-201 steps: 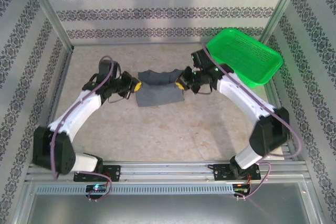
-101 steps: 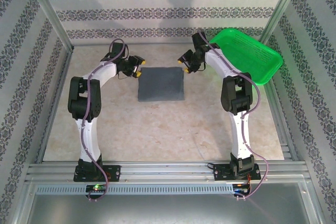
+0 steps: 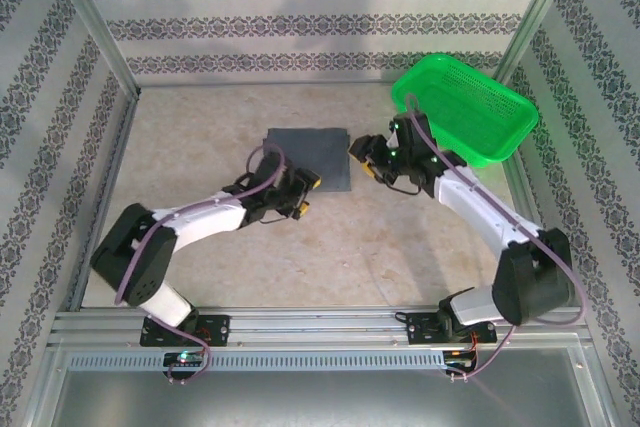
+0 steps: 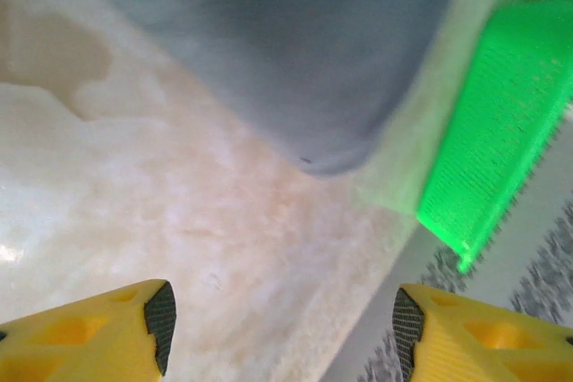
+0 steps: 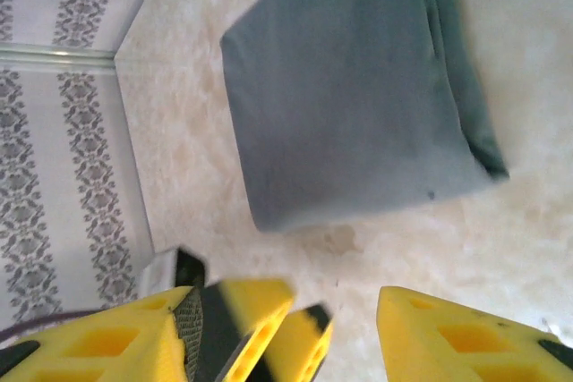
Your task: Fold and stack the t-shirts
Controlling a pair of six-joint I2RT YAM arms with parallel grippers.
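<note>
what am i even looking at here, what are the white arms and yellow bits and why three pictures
These are two robot arms bolted to a table. One picture looks down from above; the other two come from a camera on each wrist, so the yellow blocks there are that arm's own fingers. On the table lies a folded dark grey t-shirt, with a green mesh basket at the far right. The left gripper and right gripper are close to the shirt, both open, holding nothing.

Robot lab test cell: aluminium frame (image 3: 92,15), patterned wall panels (image 3: 320,17), marbled tabletop (image 3: 340,247), mounting rail (image 3: 320,323)
</note>
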